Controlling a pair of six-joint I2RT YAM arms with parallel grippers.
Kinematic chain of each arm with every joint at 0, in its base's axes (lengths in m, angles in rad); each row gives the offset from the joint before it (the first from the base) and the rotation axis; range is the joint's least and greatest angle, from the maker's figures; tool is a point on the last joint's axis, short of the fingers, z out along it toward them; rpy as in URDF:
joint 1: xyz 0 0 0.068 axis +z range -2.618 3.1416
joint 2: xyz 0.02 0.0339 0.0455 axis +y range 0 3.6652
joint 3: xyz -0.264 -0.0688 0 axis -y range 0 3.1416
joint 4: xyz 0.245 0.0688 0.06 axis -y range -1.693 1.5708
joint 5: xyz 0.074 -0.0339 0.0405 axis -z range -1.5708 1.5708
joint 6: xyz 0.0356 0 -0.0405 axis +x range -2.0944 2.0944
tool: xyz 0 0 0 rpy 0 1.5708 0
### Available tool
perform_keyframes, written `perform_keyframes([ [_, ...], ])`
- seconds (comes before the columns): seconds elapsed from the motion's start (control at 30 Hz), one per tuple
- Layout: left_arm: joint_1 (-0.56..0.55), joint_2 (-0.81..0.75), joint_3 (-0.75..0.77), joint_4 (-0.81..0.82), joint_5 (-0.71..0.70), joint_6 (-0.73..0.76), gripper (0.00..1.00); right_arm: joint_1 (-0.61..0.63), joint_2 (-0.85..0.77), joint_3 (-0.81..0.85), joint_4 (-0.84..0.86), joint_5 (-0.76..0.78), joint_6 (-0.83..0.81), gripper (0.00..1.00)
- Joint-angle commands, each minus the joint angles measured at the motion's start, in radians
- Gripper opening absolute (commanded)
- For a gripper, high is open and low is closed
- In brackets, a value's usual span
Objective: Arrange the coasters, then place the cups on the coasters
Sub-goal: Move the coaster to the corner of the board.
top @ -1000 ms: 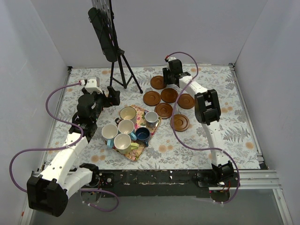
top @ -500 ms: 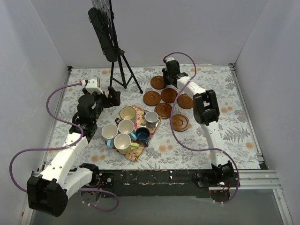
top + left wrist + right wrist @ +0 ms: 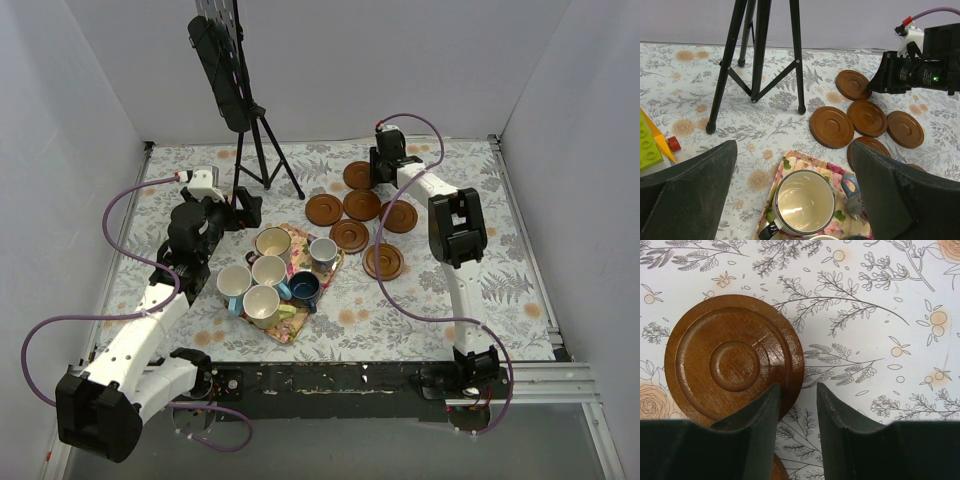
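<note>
Several dark brown coasters lie on the flowered cloth at the back right. The rearmost coaster (image 3: 358, 175) (image 3: 735, 362) has my right gripper (image 3: 384, 166) (image 3: 798, 387) at its right rim. The jaws are open a narrow gap: the left finger rests on the rim, the right finger stands on bare cloth beside it, and nothing is pinched. Other coasters (image 3: 324, 209) (image 3: 383, 261) spread in front. Several cups crowd a floral tray (image 3: 299, 234). My left gripper (image 3: 245, 208) (image 3: 796, 197) hangs wide open and empty above the cream cup (image 3: 273, 243) (image 3: 805, 202).
A black tripod (image 3: 264, 150) carrying a dark device (image 3: 222, 70) stands at the back left, its legs on the cloth. Toy blocks (image 3: 650, 145) lie left of the tray. White walls close in the table on three sides.
My right gripper has slid to the right, and the rearmost coaster has moved right with it. Its jaws have narrowed. The left gripper has stayed wide open, almost still.
</note>
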Motion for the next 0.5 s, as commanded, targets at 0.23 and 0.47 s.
perform_keyframes([
  [0.23,-0.006,-0.009,-0.004,0.011,0.01,0.015,0.98,-0.014,-0.079,0.032,0.027,-0.08,0.001,0.61],
  [0.47,-0.008,-0.007,-0.004,0.012,0.013,0.017,0.98,-0.012,0.042,0.205,-0.052,-0.068,-0.056,0.65],
])
